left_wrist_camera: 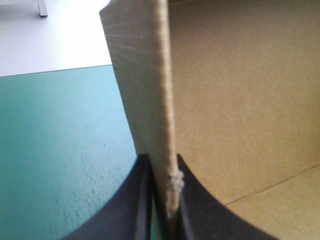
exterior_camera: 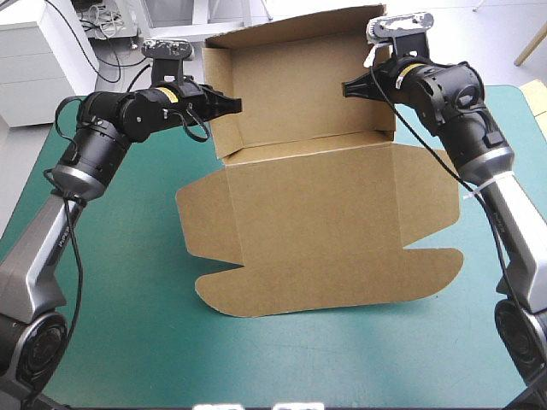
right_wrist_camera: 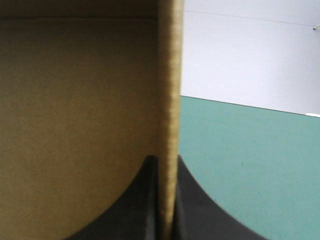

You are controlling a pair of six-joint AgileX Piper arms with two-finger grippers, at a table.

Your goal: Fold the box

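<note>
While both arms reach in from opposite sides, the box (exterior_camera: 316, 196) sits mid-table on the teal-green cover, brown board, partly raised.

Item 1, box: the far portion stands as an open tray, its back wall (exterior_camera: 299, 77) upright between the two grippers. The near portion, the lid panel (exterior_camera: 325, 248) with rounded flaps (exterior_camera: 201, 224), slopes down toward the table (exterior_camera: 128, 342), below both grippers and nearer the robot.

Item 2, left gripper (exterior_camera: 232, 105): black fingers all but closed, clamping the left side wall (left_wrist_camera: 145, 90). The board rises edge-on from between the fingers. The tray's inside lies to one side of this gripper, bare teal-green cover to the other.

Item 3, right gripper (exterior_camera: 349, 88): black fingers likewise pinched together on the right side wall (right_wrist_camera: 172, 75), the sheet held edge-on between them. The tray interior lies beside the gripper on the side toward the left gripper, and open cover lies on its outer side.

Item 4, relation: the grippers face each other across the tray, well apart, both raised clear of the cover.
</note>
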